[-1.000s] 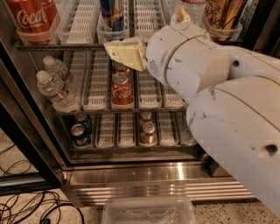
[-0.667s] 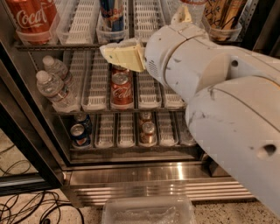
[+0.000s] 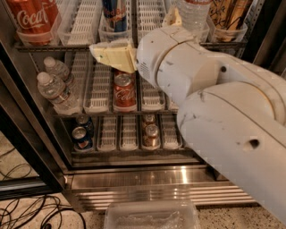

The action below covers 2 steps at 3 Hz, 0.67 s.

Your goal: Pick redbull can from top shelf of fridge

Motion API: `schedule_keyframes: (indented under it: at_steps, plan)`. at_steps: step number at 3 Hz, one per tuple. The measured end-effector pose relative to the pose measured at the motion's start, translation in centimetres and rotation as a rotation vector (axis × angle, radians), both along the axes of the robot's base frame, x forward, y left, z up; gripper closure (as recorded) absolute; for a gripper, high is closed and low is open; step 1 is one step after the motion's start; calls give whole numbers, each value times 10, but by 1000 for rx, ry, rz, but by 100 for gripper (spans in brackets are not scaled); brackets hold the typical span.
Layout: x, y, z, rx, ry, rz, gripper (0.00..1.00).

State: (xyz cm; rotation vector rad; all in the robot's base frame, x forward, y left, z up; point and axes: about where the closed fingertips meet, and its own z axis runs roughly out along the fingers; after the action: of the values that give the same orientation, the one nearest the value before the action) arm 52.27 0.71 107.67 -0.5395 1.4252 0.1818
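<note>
The redbull can (image 3: 115,13), slim and blue-and-silver, stands in a white lane tray on the top shelf (image 3: 67,46) of the fridge (image 3: 147,179); its top is cut off by the frame edge. My gripper (image 3: 114,56), cream-yellow at the end of the big white arm (image 3: 201,89), hangs at the front rail of the top shelf, just below the can and pointing left. It hides part of the middle shelf behind it. It holds nothing that I can see.
A large Coca-Cola can (image 3: 33,18) stands top left, a water bottle (image 3: 192,13) and tan drinks (image 3: 228,13) top right. Water bottles (image 3: 58,89) and a red cola can (image 3: 124,91) are on the middle rack, small cans (image 3: 82,134) below. A clear plastic bin (image 3: 152,217) and cables (image 3: 27,214) lie on the floor.
My gripper has moved left along the top shelf's front rail, ending under the redbull can. The drinks have not moved.
</note>
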Motion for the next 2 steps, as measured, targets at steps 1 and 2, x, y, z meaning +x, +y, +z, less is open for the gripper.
schedule_keyframes:
  at_steps: [1, 2]
  plan:
    - [13, 12, -4, 32, -18, 37, 17]
    - [27, 19, -5, 46, -41, 46, 17]
